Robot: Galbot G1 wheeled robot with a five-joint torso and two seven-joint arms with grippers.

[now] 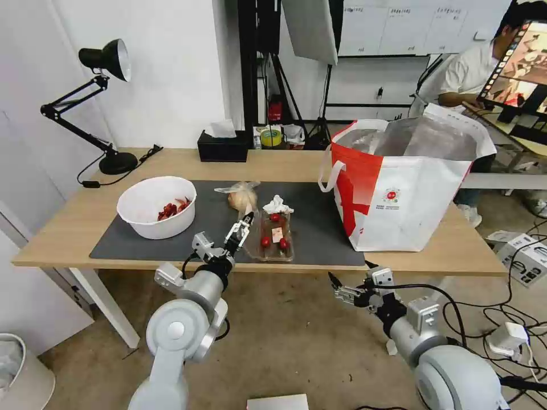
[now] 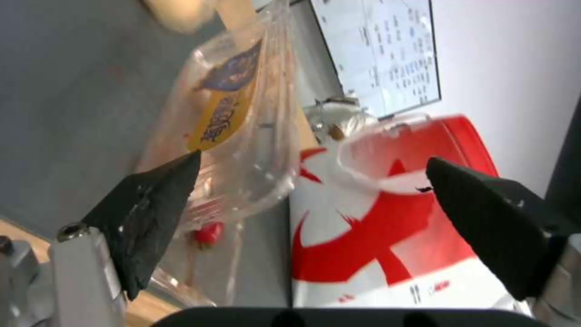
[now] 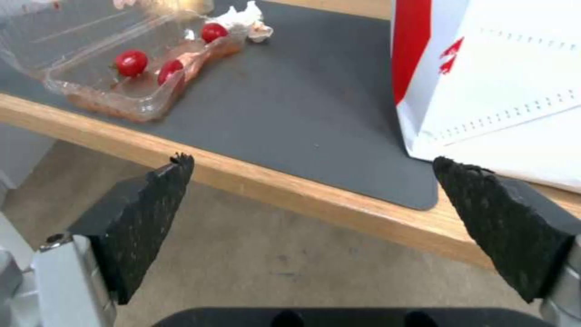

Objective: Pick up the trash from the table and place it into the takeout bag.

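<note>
On the dark mat (image 1: 319, 228) of the table (image 1: 68, 228) lie a white bowl (image 1: 156, 208) with red scraps, a clear bag around a beige lump (image 1: 242, 196), a crumpled tissue (image 1: 277, 205) and a clear hinged tray (image 1: 276, 236) with red bits. My left gripper (image 1: 244, 225) hovers open at the tray's left edge; in the left wrist view the tray (image 2: 242, 150) sits against one finger (image 2: 151, 213). The takeout bag (image 1: 399, 188) stands open on the right. My right gripper (image 1: 337, 289) hangs open just in front of the table's front edge, facing the tray (image 3: 121, 68) and the bag (image 3: 496, 77).
A black tissue box (image 1: 223, 147) and a desk lamp (image 1: 105, 102) stand at the table's back. A white bin (image 1: 17, 370) sits on the floor at the left, and cables and boxes (image 1: 524, 256) lie on the floor at the right.
</note>
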